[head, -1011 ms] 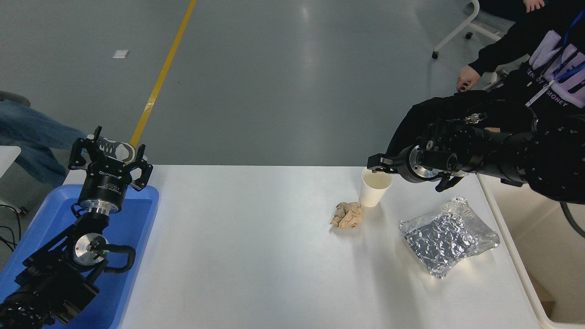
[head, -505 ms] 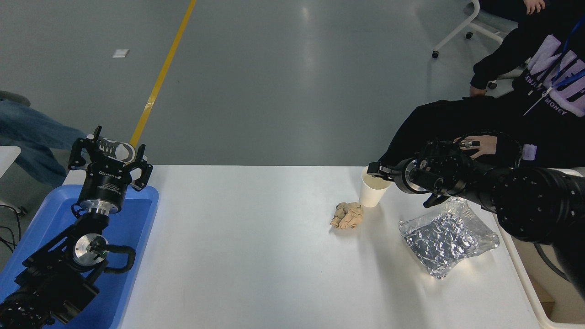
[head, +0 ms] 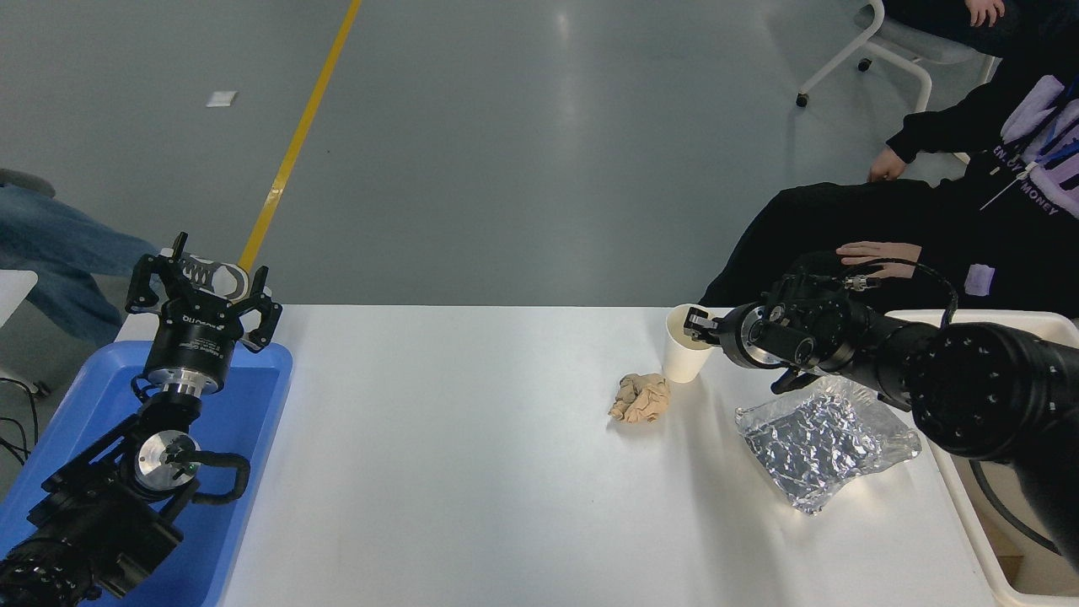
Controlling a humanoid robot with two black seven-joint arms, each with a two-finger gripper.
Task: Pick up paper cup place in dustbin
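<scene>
From the head camera I count one paper cup (head: 689, 354), one crumpled tan paper ball (head: 641, 397), one crinkled foil pouch (head: 824, 443), one blue tray (head: 240, 405) and one dustbin (head: 982, 539) — five loose things on or beside a single white table (head: 472, 472). The cup is a small plain white tapered cone, upright near the table's far edge, its rolled rim open to me and a cream inside showing. My right gripper (head: 698, 326) sits at that rim: one black finger (head: 696, 322) dips inside the mouth, the other is hidden behind the wrist, so I cannot tell whether it has pinched the wall or stands apart. The paper ball lies just beside the cup on its near left, soft and folded, matte brown. The pouch, to the right and nearer me, is flat, silvery and wrinkled, with a clear sealed border catching light. The dustbin shows only as a thick cream-white rim and a smooth deep wall past the table's right edge, partly behind my right arm. My left gripper (head: 205, 287) is parked at the lower left over the shallow blue plastic tray, its fingers spread wide and holding nothing. Three people are partly in view — one seated in black at the upper right with a hand (head: 877, 250) resting on a knee, another's jeans (head: 50, 253) at the left edge, a third's hand at the top edge.
</scene>
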